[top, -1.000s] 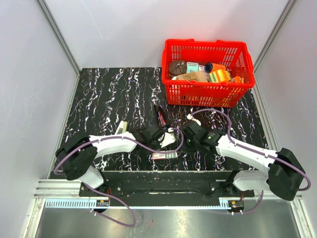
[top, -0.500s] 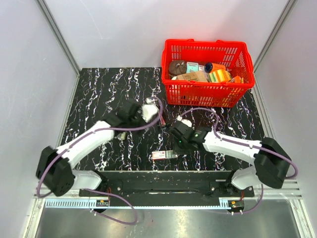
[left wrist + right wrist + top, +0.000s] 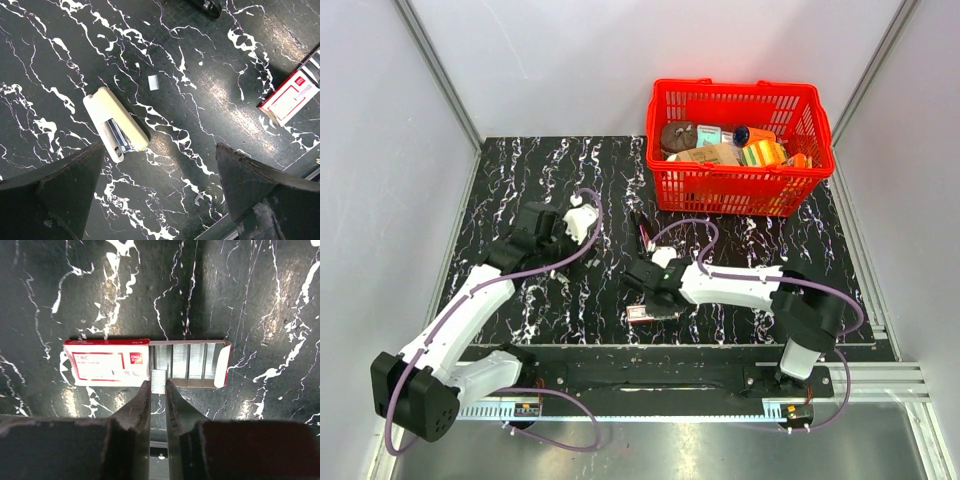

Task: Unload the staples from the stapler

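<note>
I read the right gripper (image 3: pixel 158 383) as closed down to a narrow gap, its fingertips pinching a short strip of staples (image 3: pixel 159 376). Directly ahead of those fingertips lies the staple box (image 3: pixel 107 367). Its sleeve is pushed to the left of the hand, and its tray (image 3: pixel 192 362) is exposed ahead and to the right, with rows of staples in it. The strip is at the tray's near edge. I judge removal largely done and the current step to be depositing the strip in the tray. The left gripper (image 3: pixel 159 150) is spread fully wide and holds nothing. It hangs above the table (image 3: pixel 225 60), clear of it. The stapler (image 3: pixel 116 125) lies flat just ahead of the left finger, apart from it, with bare metal showing at its near end. I cannot tell whether any staples remain inside. One loose clip of staples (image 3: pixel 154 82) rests farther ahead of this hand, beyond the stapler. Remaining work, in my judgement: release the held strip, collect the loose clip, and verify the magazine.
</note>
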`<state>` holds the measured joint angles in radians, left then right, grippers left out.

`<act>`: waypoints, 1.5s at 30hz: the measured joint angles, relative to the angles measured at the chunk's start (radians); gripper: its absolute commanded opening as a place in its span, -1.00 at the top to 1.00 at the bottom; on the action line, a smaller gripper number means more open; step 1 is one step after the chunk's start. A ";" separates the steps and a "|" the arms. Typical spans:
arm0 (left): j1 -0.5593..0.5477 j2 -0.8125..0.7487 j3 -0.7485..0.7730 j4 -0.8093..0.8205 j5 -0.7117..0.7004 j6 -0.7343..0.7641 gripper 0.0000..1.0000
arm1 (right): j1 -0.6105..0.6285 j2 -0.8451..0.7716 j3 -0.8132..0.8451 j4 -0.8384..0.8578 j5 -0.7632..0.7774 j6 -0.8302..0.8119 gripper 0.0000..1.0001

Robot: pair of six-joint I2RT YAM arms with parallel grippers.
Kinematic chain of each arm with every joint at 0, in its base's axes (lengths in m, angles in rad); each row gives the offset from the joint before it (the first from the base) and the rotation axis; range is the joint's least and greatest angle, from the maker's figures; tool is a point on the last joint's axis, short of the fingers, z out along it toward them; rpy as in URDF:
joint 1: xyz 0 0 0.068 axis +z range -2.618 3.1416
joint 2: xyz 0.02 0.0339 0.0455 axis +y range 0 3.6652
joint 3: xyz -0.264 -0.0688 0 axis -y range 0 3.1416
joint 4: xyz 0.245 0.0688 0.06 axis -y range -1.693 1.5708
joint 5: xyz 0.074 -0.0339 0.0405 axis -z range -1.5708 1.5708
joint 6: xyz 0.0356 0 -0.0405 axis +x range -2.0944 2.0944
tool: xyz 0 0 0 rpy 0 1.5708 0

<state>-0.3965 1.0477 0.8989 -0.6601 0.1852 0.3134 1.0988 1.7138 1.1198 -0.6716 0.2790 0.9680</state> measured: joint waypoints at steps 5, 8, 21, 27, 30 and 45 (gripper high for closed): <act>0.008 0.000 -0.009 -0.004 0.002 0.000 -0.98 | 0.024 0.025 0.004 -0.027 0.023 0.019 1.00; 0.010 0.000 -0.009 -0.005 0.003 -0.001 -0.98 | 0.025 0.025 0.004 -0.031 0.037 0.022 1.00; 0.010 0.002 -0.009 -0.005 0.014 -0.003 -0.98 | 0.025 0.025 0.004 -0.032 0.053 0.020 1.00; 0.010 0.001 -0.009 -0.005 0.034 -0.003 -0.98 | 0.025 0.037 0.004 -0.031 0.053 0.018 1.00; 0.010 -0.002 -0.009 -0.005 0.047 -0.003 -0.98 | 0.025 0.042 0.004 -0.031 0.053 0.016 1.00; 0.010 -0.015 -0.015 -0.005 0.060 -0.002 -0.98 | 0.025 0.056 0.006 -0.029 0.053 0.008 0.90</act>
<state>-0.3862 1.0325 0.8841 -0.6647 0.2447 0.3111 1.1236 1.7699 1.1263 -0.7002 0.3317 0.9760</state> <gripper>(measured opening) 0.988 0.181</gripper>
